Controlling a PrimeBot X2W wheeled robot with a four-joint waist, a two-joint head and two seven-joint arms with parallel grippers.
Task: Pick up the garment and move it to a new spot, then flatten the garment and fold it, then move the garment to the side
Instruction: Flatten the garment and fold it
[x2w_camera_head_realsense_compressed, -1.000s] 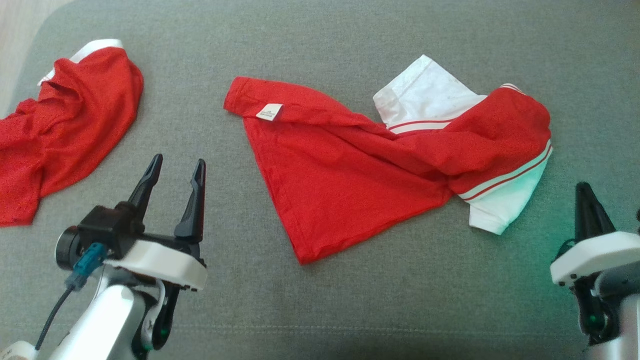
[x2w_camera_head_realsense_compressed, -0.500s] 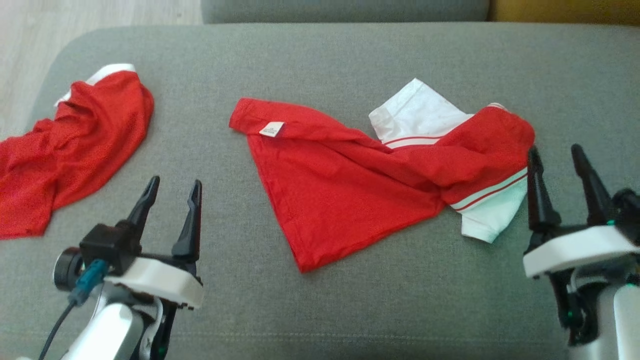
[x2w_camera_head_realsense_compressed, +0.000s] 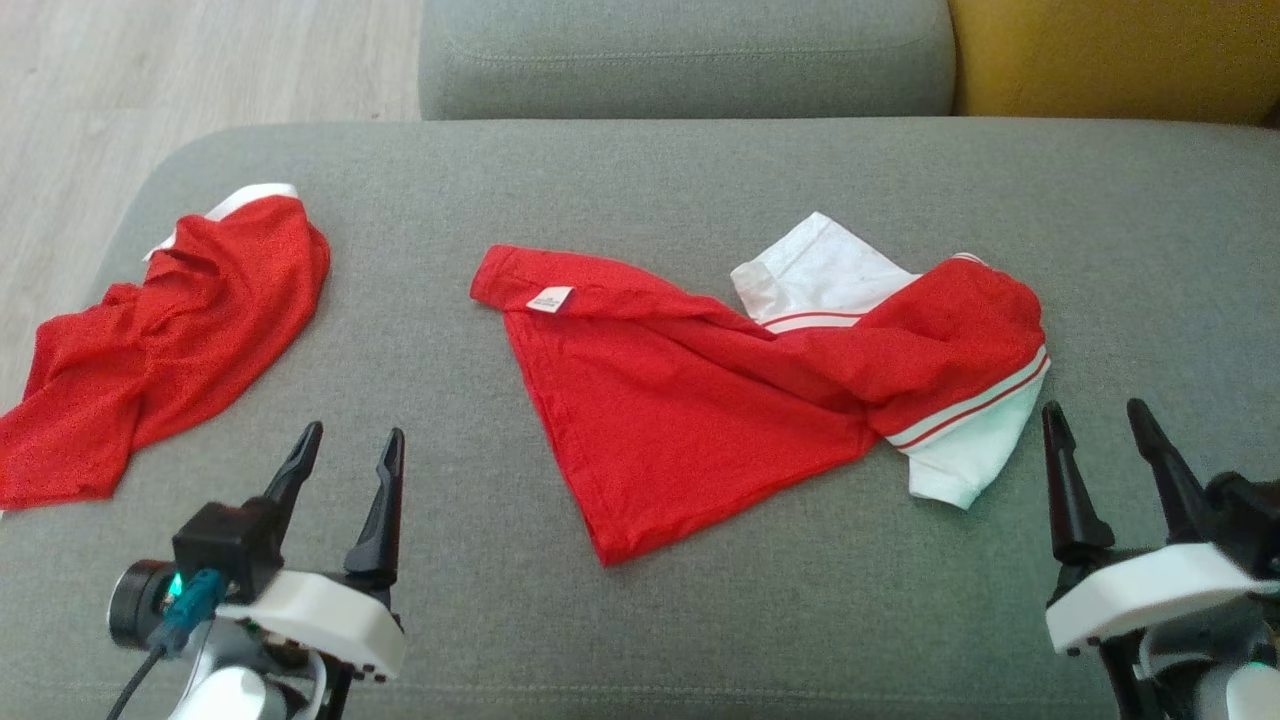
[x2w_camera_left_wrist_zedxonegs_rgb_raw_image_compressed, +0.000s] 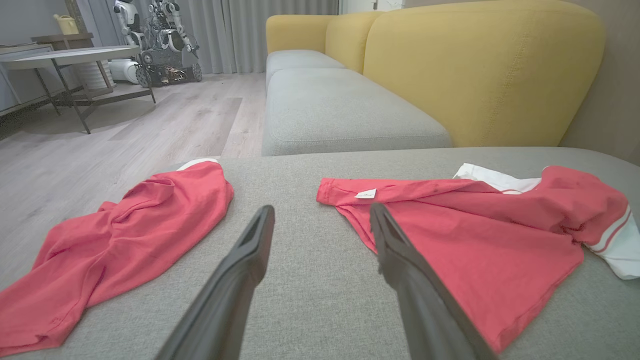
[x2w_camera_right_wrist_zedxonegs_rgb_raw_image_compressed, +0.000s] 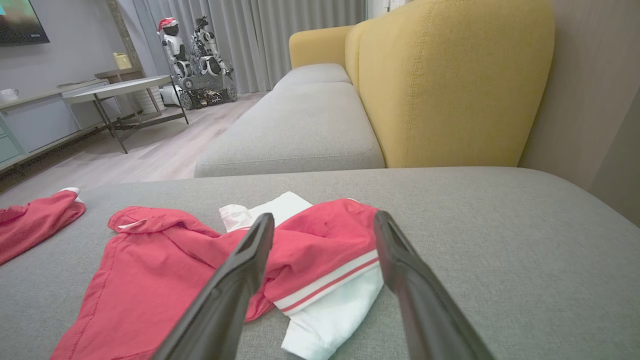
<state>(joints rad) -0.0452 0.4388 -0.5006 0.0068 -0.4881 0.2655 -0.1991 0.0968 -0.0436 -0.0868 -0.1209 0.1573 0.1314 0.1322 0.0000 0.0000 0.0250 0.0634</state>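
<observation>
A crumpled red garment (x2w_camera_head_realsense_compressed: 690, 400) with white sleeves and a small white label lies in the middle of the grey cushion (x2w_camera_head_realsense_compressed: 640, 180); it also appears in both wrist views (x2w_camera_left_wrist_zedxonegs_rgb_raw_image_compressed: 465, 230) (x2w_camera_right_wrist_zedxonegs_rgb_raw_image_compressed: 165, 260). My left gripper (x2w_camera_head_realsense_compressed: 353, 435) hovers open at the lower left, short of the garment's left corner, with nothing between its fingers (x2w_camera_left_wrist_zedxonegs_rgb_raw_image_compressed: 320, 210). My right gripper (x2w_camera_head_realsense_compressed: 1092, 410) stands open at the lower right, just right of the white sleeve (x2w_camera_head_realsense_compressed: 965, 465), also empty (x2w_camera_right_wrist_zedxonegs_rgb_raw_image_compressed: 322, 216).
A second red garment (x2w_camera_head_realsense_compressed: 170, 340) with a white trim lies bunched at the cushion's left edge. Behind are a further grey seat (x2w_camera_head_realsense_compressed: 680, 50) and a yellow backrest (x2w_camera_head_realsense_compressed: 1110, 50). Wooden floor (x2w_camera_head_realsense_compressed: 200, 70) lies to the left, with a table (x2w_camera_left_wrist_zedxonegs_rgb_raw_image_compressed: 70, 55) beyond.
The head camera has tilted up, so the whole scene sits lower in the picture. My right gripper has come up a little beside the white sleeve and has gone from shut to open.
</observation>
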